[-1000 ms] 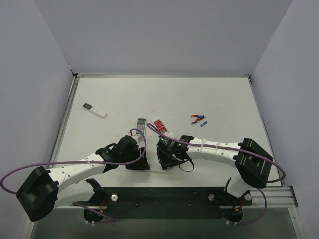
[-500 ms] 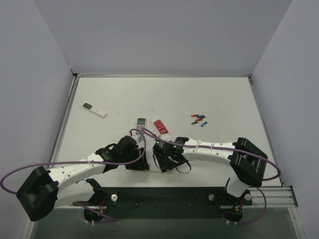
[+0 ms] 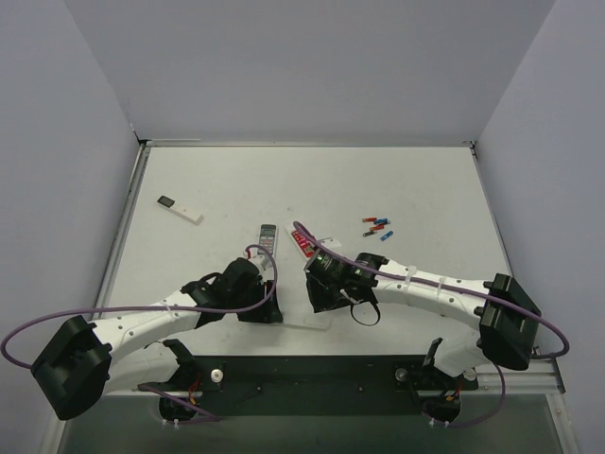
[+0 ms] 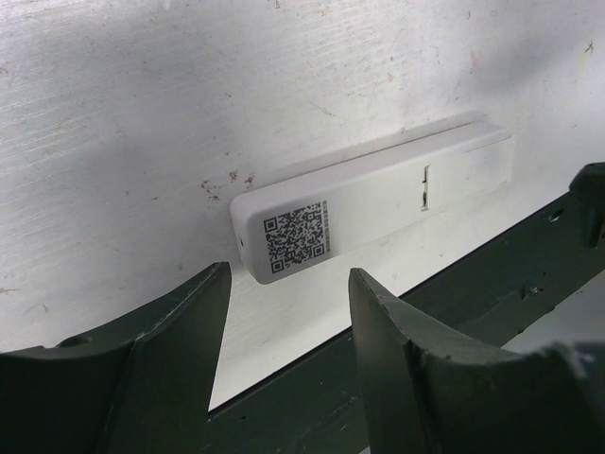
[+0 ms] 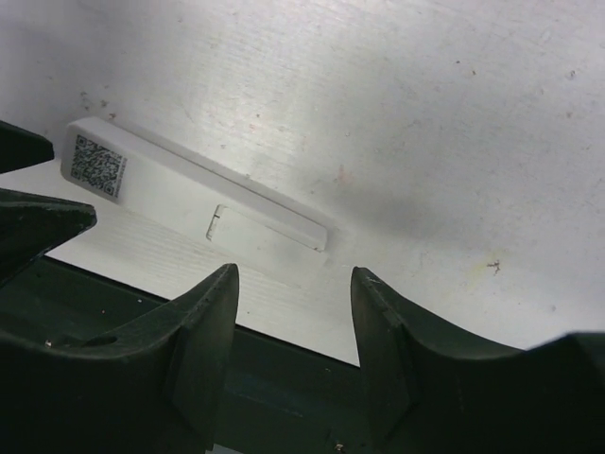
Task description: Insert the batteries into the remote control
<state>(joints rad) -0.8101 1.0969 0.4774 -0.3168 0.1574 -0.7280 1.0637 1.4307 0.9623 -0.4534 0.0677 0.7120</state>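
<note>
The long white remote control [image 4: 369, 203] lies face down at the table's near edge, with a QR label on one end and a closed battery cover. It also shows in the right wrist view [image 5: 189, 194] and in the top view [image 3: 307, 323]. My left gripper [image 4: 288, 284] is open and empty, just short of the label end. My right gripper [image 5: 293, 279] is open and empty, just short of the other end. In the top view the left gripper [image 3: 267, 310] and the right gripper [image 3: 321, 301] flank the remote. The batteries [image 3: 378, 227] lie in a small cluster at mid right.
A shorter grey-faced remote [image 3: 267, 236] and a white item with a red face [image 3: 302, 238] lie just beyond the grippers. A white stick with a black end [image 3: 180, 209] lies at the far left. The dark rail [image 3: 312, 374] runs along the table's near edge.
The right arm has swung its elbow out to the right and its wrist has shifted slightly right. The left arm has not moved. The remote lies where it was.
</note>
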